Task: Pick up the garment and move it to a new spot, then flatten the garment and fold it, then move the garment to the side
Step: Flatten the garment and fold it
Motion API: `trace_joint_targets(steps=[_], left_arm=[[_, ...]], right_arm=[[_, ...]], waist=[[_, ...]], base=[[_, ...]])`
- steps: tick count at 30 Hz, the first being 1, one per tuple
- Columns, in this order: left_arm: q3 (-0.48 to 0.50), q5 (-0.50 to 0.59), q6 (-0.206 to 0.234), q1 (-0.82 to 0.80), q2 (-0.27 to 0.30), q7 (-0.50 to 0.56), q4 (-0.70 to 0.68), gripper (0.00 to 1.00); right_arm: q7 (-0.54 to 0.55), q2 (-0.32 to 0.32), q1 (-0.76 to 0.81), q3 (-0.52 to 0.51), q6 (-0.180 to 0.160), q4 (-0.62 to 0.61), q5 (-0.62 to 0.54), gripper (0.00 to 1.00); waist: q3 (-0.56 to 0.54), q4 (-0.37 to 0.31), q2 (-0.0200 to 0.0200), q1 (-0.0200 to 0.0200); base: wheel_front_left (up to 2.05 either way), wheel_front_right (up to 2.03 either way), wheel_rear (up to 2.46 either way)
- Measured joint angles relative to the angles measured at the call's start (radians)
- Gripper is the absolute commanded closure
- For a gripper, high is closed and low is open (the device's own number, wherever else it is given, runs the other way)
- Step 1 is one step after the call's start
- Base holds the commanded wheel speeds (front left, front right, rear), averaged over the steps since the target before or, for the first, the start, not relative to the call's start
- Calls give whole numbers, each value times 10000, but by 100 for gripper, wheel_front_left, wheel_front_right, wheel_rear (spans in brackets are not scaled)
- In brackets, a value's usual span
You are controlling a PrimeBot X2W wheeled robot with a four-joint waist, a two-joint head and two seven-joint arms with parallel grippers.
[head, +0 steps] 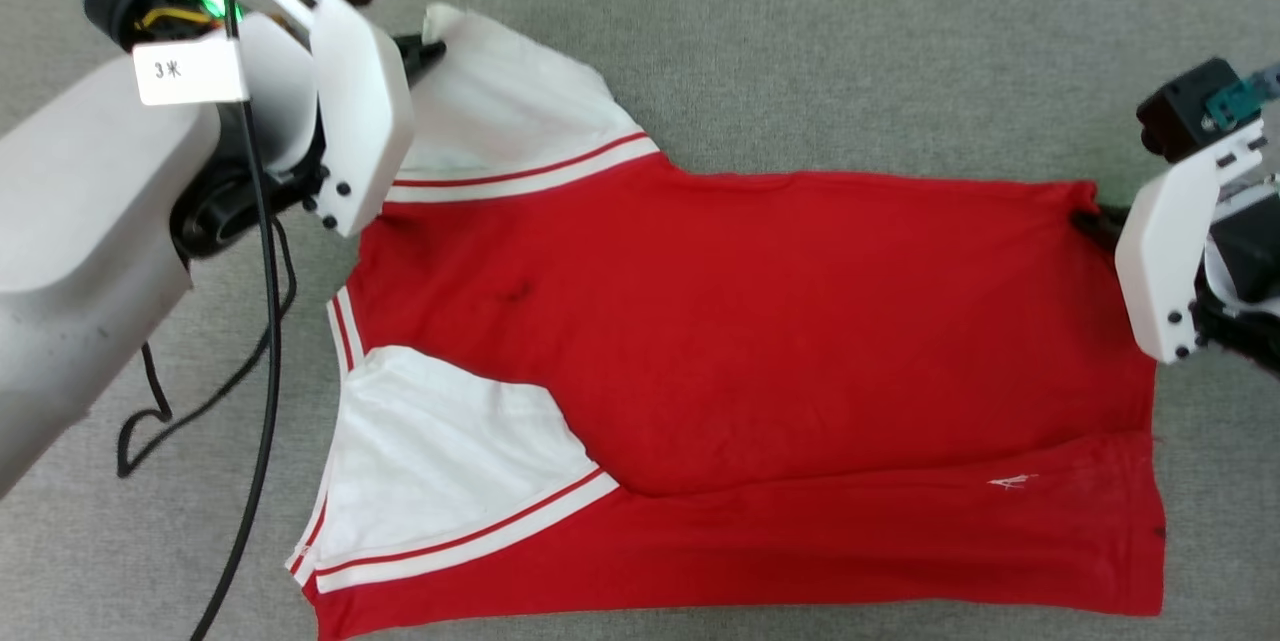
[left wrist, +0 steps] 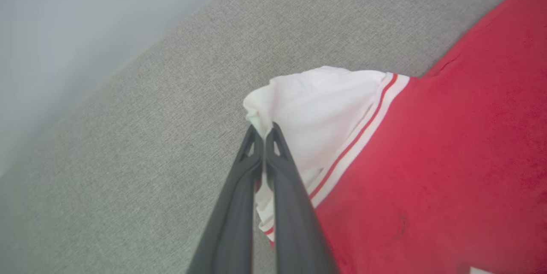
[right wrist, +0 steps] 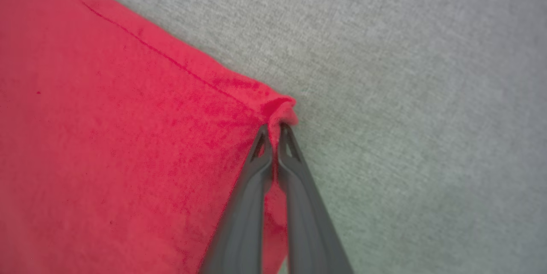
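The garment (head: 760, 341), red with white sleeves and striped trim, lies spread across the grey surface with its near long edge folded over. My left gripper (head: 432, 49) is shut on the tip of the far white sleeve (left wrist: 316, 107); the left wrist view shows white cloth pinched between the fingertips (left wrist: 265, 131). At the far right corner of the hem, my right gripper (head: 1088, 219) is shut on the red cloth (right wrist: 128, 128), which bunches at the tips (right wrist: 275, 128) in the right wrist view. The second white sleeve (head: 440, 461) lies flat at the near left.
Grey cloth-covered surface (head: 800, 41) extends around the garment. A black cable (head: 255, 341) hangs from my left arm and loops over the surface at the left of the garment.
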Motion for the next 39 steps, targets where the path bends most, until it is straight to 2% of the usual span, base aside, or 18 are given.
trace_joint_targets(steps=[10, 14, 19, 28, 34, 39], left_arm=[[-236, -276, 8, 930, 451, -617, -245, 100], [-332, -341, 180, 1499, 755, -784, -729, 100], [-449, -560, 581, 2379, 1285, -988, -1565, 100], [-736, -955, 1551, 4154, 2468, -1329, -3158, 100], [-934, -1175, 1998, 5130, 2817, -1417, -3756, 100], [-1124, -1304, 2102, 5863, 2748, -1467, -3781, 100]], right_arm=[[-1499, -337, 1218, -221, -2, -337, 500, 100], [-1847, -376, 1830, -447, -2, -639, 570, 100], [-1983, -412, 2787, -736, -2, -1072, 585, 100], [-2111, -362, 4736, -1492, -2, -1967, 546, 100], [-1941, -274, 5846, -2006, -2, -2456, 378, 100], [-1661, -81, 6446, -2268, -2, -2688, 280, 100]], waist=[[-1367, 39, 0, 0], [-1894, 66, 0, 0], [-2500, 97, 0, 0], [-3204, 56, 0, -1], [-3298, 128, 0, 0], [-3218, 168, 0, 0]], base=[[0, 0, 0], [0, 0, 0], [0, 0, 0], [0, 0, 0], [0, 0, 0], [0, 0, 0]])
